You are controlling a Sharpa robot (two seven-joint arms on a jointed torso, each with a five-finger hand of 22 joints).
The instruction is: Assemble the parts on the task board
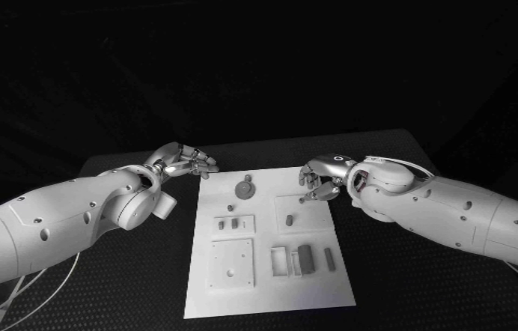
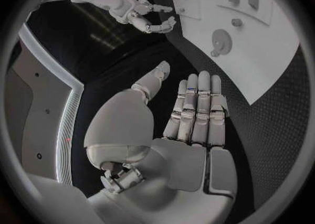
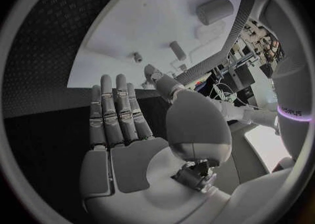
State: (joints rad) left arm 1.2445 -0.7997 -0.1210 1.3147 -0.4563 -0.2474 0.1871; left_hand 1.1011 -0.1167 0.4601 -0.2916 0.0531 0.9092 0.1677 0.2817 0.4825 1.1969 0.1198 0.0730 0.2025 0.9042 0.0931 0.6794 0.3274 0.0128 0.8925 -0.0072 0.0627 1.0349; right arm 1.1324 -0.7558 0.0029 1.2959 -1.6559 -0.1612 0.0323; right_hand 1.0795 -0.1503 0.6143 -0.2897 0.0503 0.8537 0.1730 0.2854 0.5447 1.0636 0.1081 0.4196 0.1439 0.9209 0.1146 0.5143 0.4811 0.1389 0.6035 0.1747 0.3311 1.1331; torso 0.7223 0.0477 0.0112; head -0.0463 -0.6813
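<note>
Both hands empty, part open, fingers together: left hand (image 1: 181,160) off the task board's (image 1: 268,290) far-left corner, right hand (image 1: 324,177) over its far-right edge. Loose parts (image 1: 305,256) near-right; you risk scattering them with a careless sweep.

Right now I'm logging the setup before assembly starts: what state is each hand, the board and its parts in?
left hand: part open, fingers together, holding nothing, off the board's far left corner.
right hand: part open, empty, over the board's right edge.
task board: flat on the black table.
round part: lying on the board, untouched.
dark oblong parts: lying on the board near its right side.
</note>
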